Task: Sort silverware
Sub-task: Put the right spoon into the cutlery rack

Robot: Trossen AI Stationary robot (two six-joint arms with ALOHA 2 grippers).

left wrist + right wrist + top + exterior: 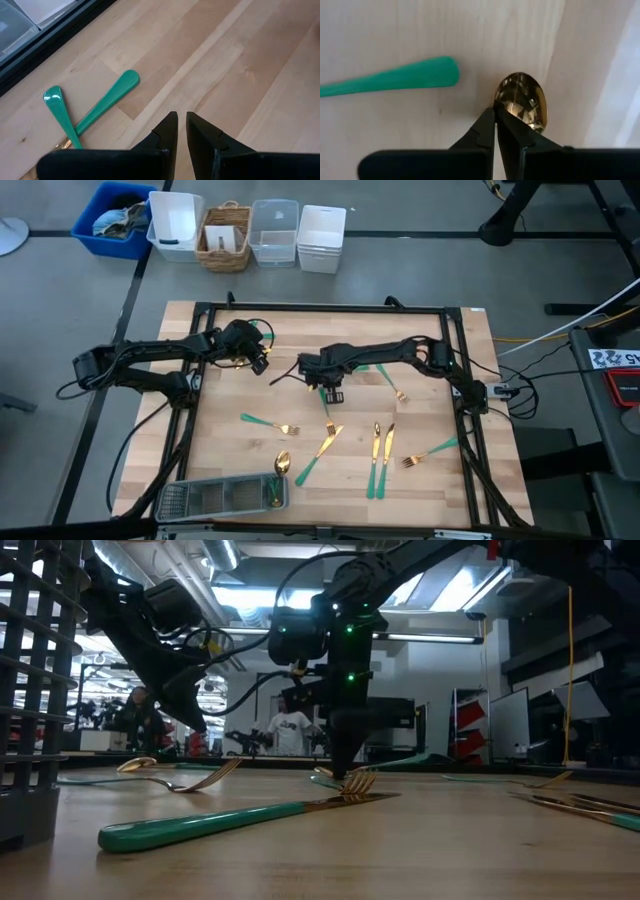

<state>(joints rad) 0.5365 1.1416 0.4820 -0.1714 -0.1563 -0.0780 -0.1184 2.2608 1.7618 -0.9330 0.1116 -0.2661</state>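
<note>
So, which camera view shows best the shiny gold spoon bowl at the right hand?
The right wrist view: the shiny gold spoon bowl fills the centre, just past the right hand, whose fingers are shut. In the high view the arm hides it; the low view does not show it clearly; the left wrist view shows other pieces.

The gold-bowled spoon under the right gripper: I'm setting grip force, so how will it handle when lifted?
The gold-bowled spoon looks polished and curved, so it may slip from the shut right gripper. It seems stiff metal, unlikely to bend. Lying low on the wooden table, it might skid if nudged.
</note>
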